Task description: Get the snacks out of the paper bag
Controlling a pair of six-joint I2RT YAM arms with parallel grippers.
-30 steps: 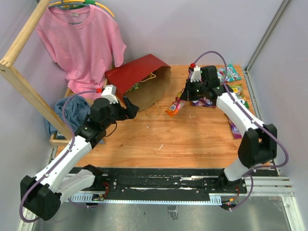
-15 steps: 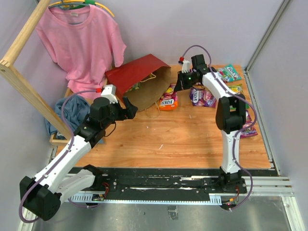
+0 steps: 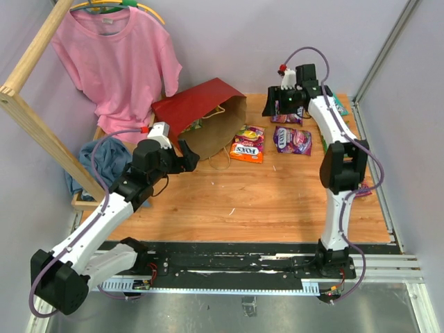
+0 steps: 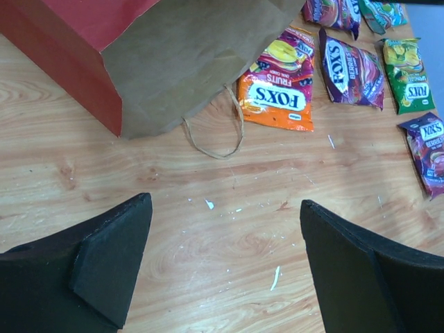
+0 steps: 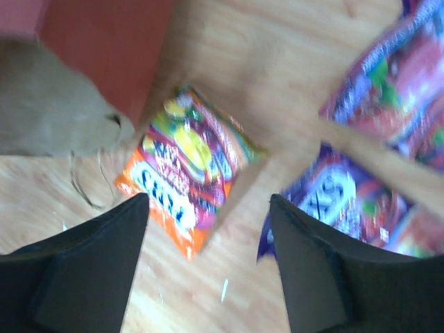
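1. right gripper (image 5: 208,208): jaws stand apart with nothing between them; a second ago they were pinched shut on the orange fox's packet (image 5: 182,166), so this is a fresh release
2. the orange fox's packet now lies flat on the table (image 3: 277,201), left of centre in the right wrist view and centre of the top view, just right of the paper bag's mouth
3. the right arm has swung up to the upper right of the top view, clear of the packet
4. a purple packet (image 3: 293,139) lies just right of the orange one; more packets sit along the table's right edge, so the pile outside has grown by one
5. left gripper (image 4: 225,208): jaws wide apart and empty over bare wood, below the bag's mouth, same as a second ago
6. paper bag (image 3: 201,104): on its side at upper centre-left, mouth facing the packets; a speck of green-yellow at its mouth may be another snack, though i cannot tell for sure
7. judgement: one more snack is out; the bag likely needs another reach
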